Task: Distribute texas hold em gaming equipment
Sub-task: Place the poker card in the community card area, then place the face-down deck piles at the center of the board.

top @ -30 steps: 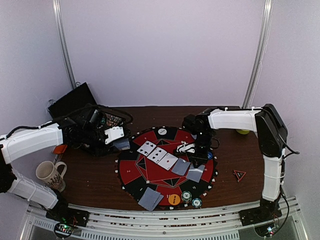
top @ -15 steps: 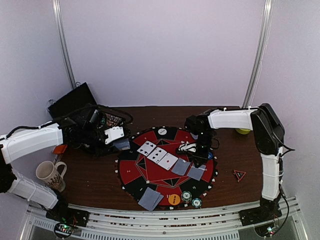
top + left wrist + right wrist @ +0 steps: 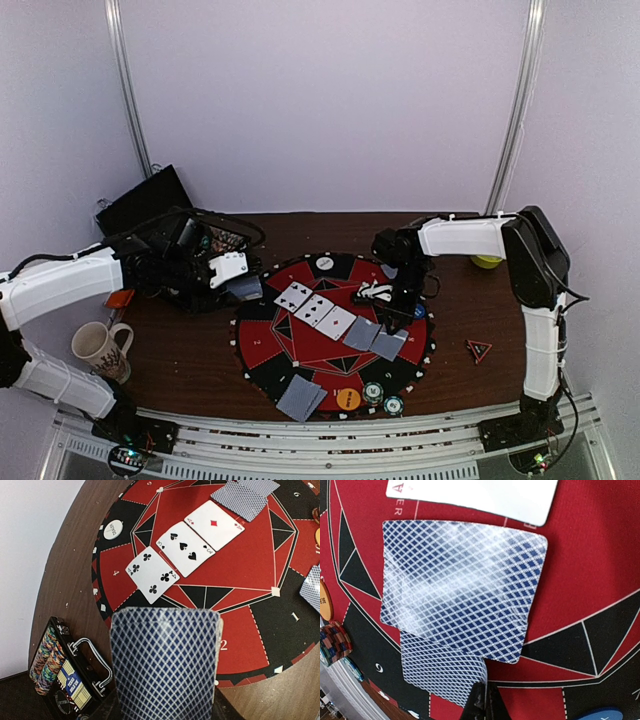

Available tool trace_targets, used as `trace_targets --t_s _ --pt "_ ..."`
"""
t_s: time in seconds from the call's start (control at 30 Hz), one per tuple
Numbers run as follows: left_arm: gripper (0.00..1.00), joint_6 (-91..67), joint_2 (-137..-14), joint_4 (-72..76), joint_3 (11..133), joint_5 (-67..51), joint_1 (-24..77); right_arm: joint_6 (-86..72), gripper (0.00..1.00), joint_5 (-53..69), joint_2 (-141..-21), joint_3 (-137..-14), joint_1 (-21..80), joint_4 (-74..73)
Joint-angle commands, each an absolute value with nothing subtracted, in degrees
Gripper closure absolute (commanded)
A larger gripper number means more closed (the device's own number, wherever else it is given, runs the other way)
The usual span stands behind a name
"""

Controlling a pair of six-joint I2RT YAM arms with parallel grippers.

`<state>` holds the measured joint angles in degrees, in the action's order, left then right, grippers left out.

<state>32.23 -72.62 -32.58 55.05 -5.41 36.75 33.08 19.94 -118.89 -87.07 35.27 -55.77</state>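
Note:
A thick deck of blue-backed cards [image 3: 165,665] fills my left gripper [image 3: 165,702], which is shut on it at the left edge of the red and black mat [image 3: 262,345]. Three face-up cards [image 3: 184,547] lie in a row at the mat's middle. My right gripper [image 3: 483,700] is shut on the corner of a face-down card [image 3: 440,672] that curls up off the mat, partly under a flat face-down card [image 3: 465,590]. In the top view the right gripper [image 3: 388,315] hangs over the mat's right half. Chip stacks [image 3: 373,392], an orange button [image 3: 348,398] and a face-down pair [image 3: 300,397] sit near the front.
An open chip case [image 3: 190,250] stands behind the left gripper. A white mug [image 3: 100,348] is at the front left, a yellow bowl [image 3: 486,263] at the back right, and a small red triangle [image 3: 478,349] right of the mat. A white button [image 3: 325,263] marks the mat's far edge.
My right gripper has shifted slightly right over the mat, taking its card along. The left arm and its deck have stayed put.

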Motion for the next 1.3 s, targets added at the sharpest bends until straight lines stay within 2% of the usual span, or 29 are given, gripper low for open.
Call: trace_targets --t_s 0.0,0.13,0.23,0.27,0.3,0.53,0.77,1.0,1.2,1.27 --pt "0.53 31.7 -70.9 -29.8 55.2 -6.2 37.1 34.1 0.99 21.2 -119.8 -86.3 35.0 -56.8" --pt "0.53 31.8 -71.0 -29.7 55.3 -6.2 37.1 33.5 0.95 19.8 -120.0 -86.5 35.1 -56.5" --pt "0.53 31.0 -71.5 -29.7 55.3 -6.8 37.1 32.7 0.83 17.4 -119.6 -86.6 35.1 -55.6" --pt "0.53 29.8 -72.2 -29.8 55.5 -6.4 37.1 32.5 0.74 16.6 -119.3 -86.6 35.1 -55.4" --pt "0.53 27.5 -73.2 -29.8 56.1 -6.1 37.4 32.1 0.71 15.7 -118.8 -86.5 35.1 -55.2" --pt "0.53 9.4 -77.8 -30.5 57.6 -6.4 40.8 30.1 0.59 10.8 -114.6 -86.6 35.1 -56.2" --pt "0.55 -9.4 -76.1 -27.6 50.5 -1.8 42.0 26.8 0.56 6.3 -106.2 -87.2 35.2 -53.4" --pt "0.52 -17.6 -74.4 -25.2 43.4 6.7 41.7 23.7 0.56 4.1 -99.8 -86.8 35.2 -49.2" --pt "0.51 -22.2 -71.5 -25.8 39.9 10.4 35.3 23.8 0.55 4.0 -95.2 -83.3 35.2 -46.7" --pt "0.47 -22.7 -70.9 -25.4 38.3 10.3 34.3 24.0 0.55 3.8 -94.1 -82.2 35.2 -46.2"
